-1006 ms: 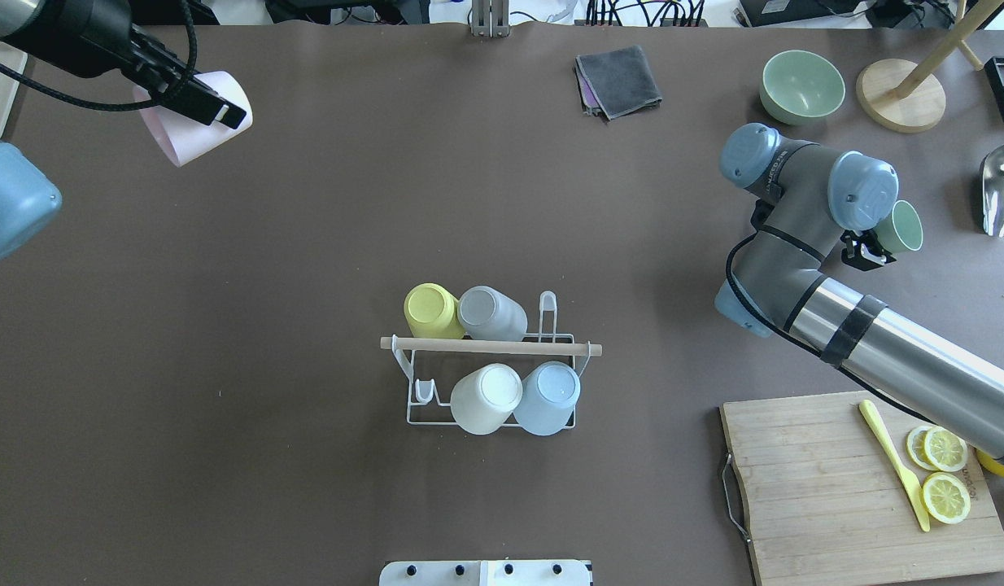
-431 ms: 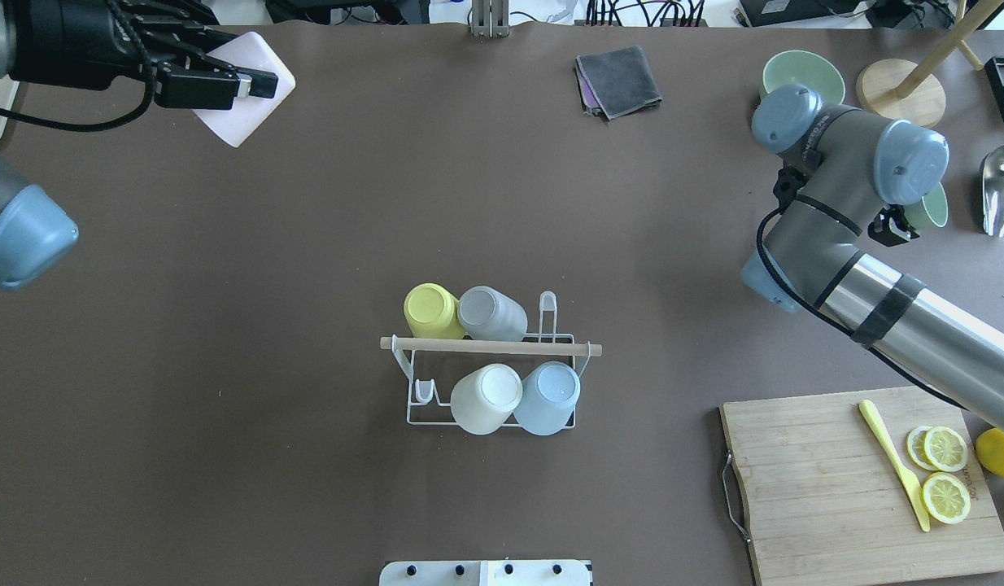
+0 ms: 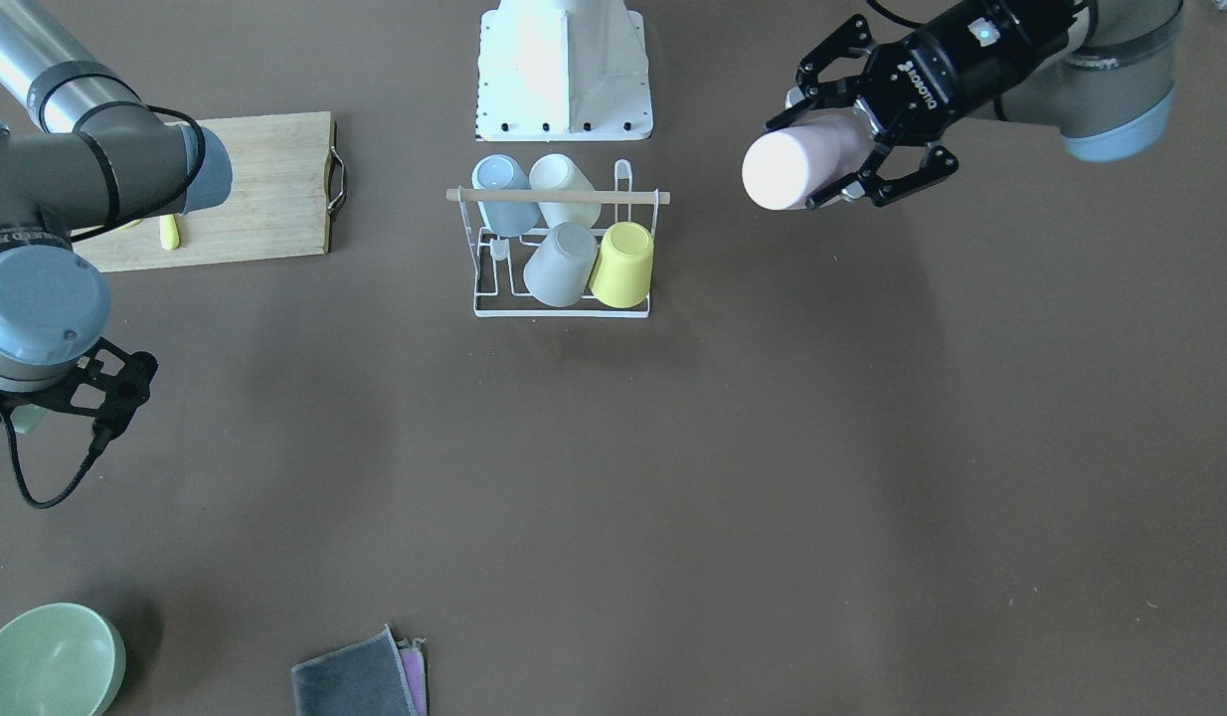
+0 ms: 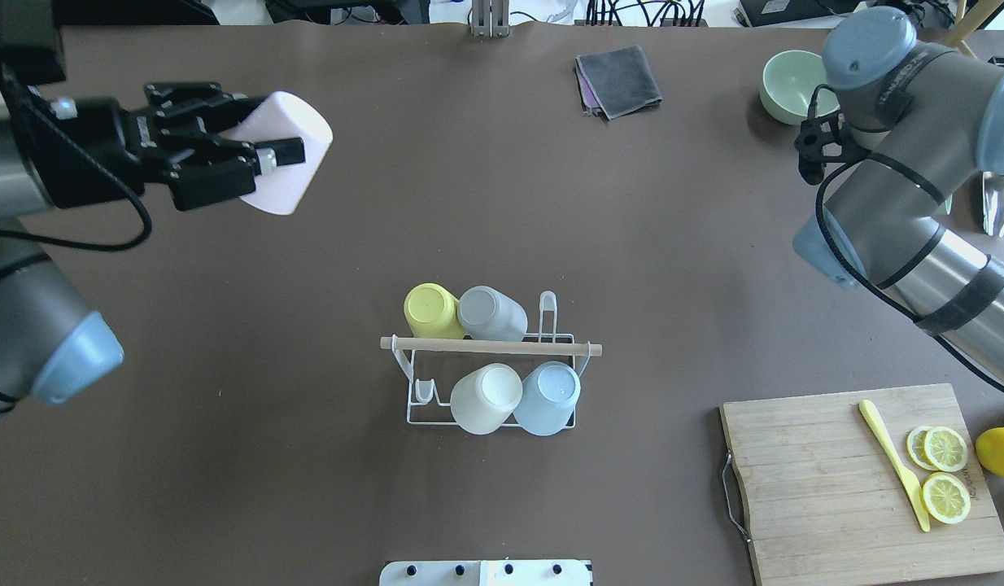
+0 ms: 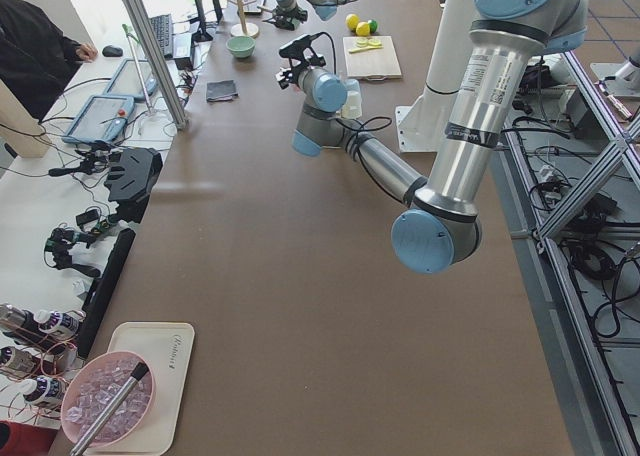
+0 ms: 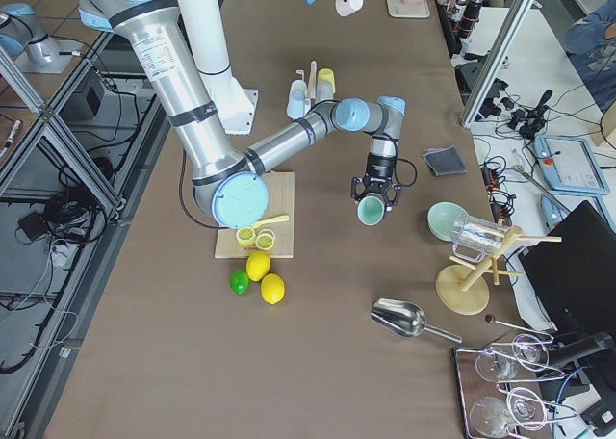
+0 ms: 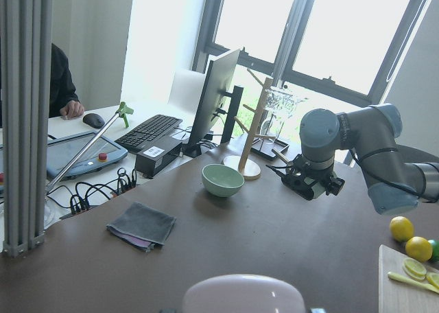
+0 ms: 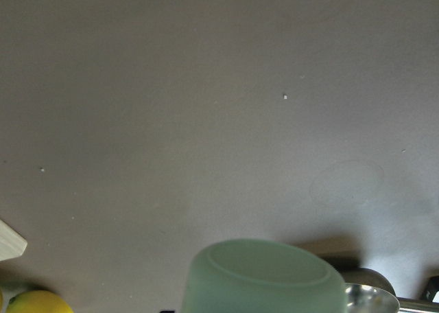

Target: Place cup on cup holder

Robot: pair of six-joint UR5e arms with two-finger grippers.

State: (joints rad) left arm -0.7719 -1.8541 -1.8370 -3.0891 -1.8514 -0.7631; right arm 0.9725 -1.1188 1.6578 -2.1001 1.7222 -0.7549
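Pink cup (image 3: 778, 169) is gripped in the left hand (image 3: 817, 157), fingers clamped on its sides. It lies tilted on its side in the air, closed bottom pointing away from the wrist. It hangs above the brown worktop (image 4: 502, 203), off to the robot's left of the cup holder (image 4: 490, 347) and well apart from it.

The holder stands near the middle of the worktop, its wooden rod across the top. Four cups sit upside down on its prongs. A yellow cup (image 4: 431, 310) and a grey cup (image 4: 492, 313) are on the far row, touching each other. A cream cup (image 4: 486, 397) and a pale blue cup (image 4: 548, 397) are on the near row, also side by side. One bare wire prong (image 4: 548, 305) shows beside the grey cup, and another (image 4: 423, 391) beside the cream one.

The right hand (image 6: 372, 198) is far out on the robot's right, closed around a green cup (image 6: 370, 212) that it holds above the worktop — in the overhead view the arm's own joints hide it. A green bowl (image 4: 795, 85) lies near it, and a folded grey cloth (image 4: 618, 80) lies further toward the middle. A metal scoop (image 6: 404, 316) rests on the worktop at the right end.

A cutting board (image 4: 819, 488) lies on the near right, carrying a yellow knife (image 4: 894, 464) and lemon slices (image 4: 945, 472) — a whole lemon (image 4: 998, 452) sits just beside its edge.
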